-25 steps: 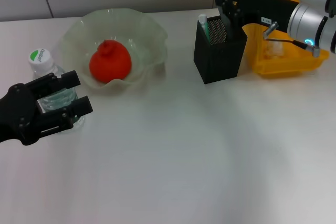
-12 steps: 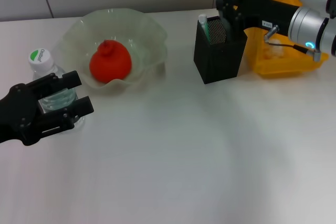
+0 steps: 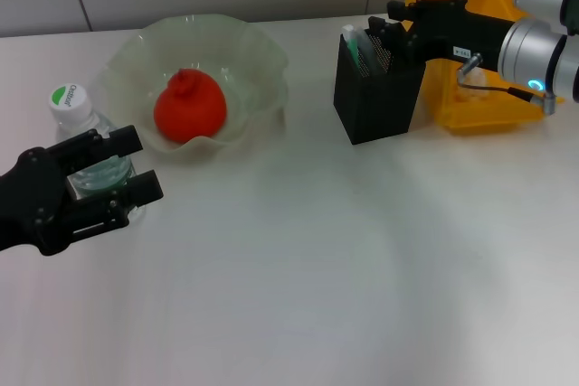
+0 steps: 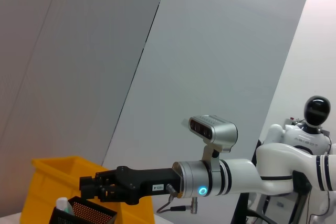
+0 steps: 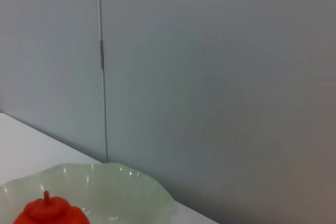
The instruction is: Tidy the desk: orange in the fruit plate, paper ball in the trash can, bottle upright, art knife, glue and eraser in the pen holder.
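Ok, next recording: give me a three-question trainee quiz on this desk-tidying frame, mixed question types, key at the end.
1. True or false: the orange lies inside the fruit plate.
2. Multiple choice: the right gripper is (A) over the pen holder, (B) beside the bottle, (C) inside the trash can.
3. Short answer: how does the bottle stand, and which gripper is by it?

Key
1. True.
2. A; its tip sits at the pen holder's open top, where a white-tipped item already stands.
3. Upright, cap on top; the left gripper is at it, both open fingers in front of its body.
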Controlling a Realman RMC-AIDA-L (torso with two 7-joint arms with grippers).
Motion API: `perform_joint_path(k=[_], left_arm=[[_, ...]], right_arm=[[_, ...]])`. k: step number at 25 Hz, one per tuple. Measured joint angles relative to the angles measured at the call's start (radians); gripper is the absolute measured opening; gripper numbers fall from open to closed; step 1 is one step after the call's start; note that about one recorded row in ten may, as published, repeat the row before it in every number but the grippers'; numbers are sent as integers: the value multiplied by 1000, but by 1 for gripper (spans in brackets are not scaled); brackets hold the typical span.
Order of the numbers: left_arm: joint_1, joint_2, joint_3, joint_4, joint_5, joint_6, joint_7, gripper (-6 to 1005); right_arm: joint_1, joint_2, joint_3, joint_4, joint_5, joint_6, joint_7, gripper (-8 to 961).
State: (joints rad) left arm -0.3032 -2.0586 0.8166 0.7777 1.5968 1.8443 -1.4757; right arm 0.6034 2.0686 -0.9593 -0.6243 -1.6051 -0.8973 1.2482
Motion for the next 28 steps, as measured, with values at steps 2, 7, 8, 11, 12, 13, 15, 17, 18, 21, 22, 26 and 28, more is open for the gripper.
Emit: perform_joint_path(k=[2,7,8,11,12,13,15,17,18,21,22,26,28], left_arm=[[2,0,1,0,0,1,0,791],[5,0,1,0,0,1,-1,791],[6,0,2,0,0,1,-1,791],[6,0,2,0,0,1,-1,791],[6,0,2,0,0,1,-1,791],[6,0,2,0,0,1,-1,791],[7,0,3,0,0,6,-1,791],[7,0,3,0,0,6,-1,791],[7,0,4,0,3,22,-1,791],[7,0,4,2,5,29,-1,791],[9,0,0,6,7,33,-1,791],[12,5,4,6,12,37,-10,791],[12,11,8,2,31,53,-15,791]], right_arm=[[-6,3,-2,-17,-1,-7,11,326],[-44,7,-63,-123,-14,-28,128,329],[-67,7,-105,-187,-31,-45,200,329],[-92,9,-132,-259,-55,-77,255,331],[-103,10,-143,-298,-67,-100,281,331],[-125,10,-158,-357,-82,-159,339,332],[-132,9,-161,-385,-91,-200,370,333],[-146,7,-152,-439,-115,-291,427,334],[-159,7,-134,-490,-134,-388,471,334],[-169,8,-113,-542,-155,-496,512,336],[-174,9,-97,-569,-169,-562,534,364],[-194,11,-44,-639,-206,-770,576,474],[-222,15,-19,-680,-208,-880,581,524]])
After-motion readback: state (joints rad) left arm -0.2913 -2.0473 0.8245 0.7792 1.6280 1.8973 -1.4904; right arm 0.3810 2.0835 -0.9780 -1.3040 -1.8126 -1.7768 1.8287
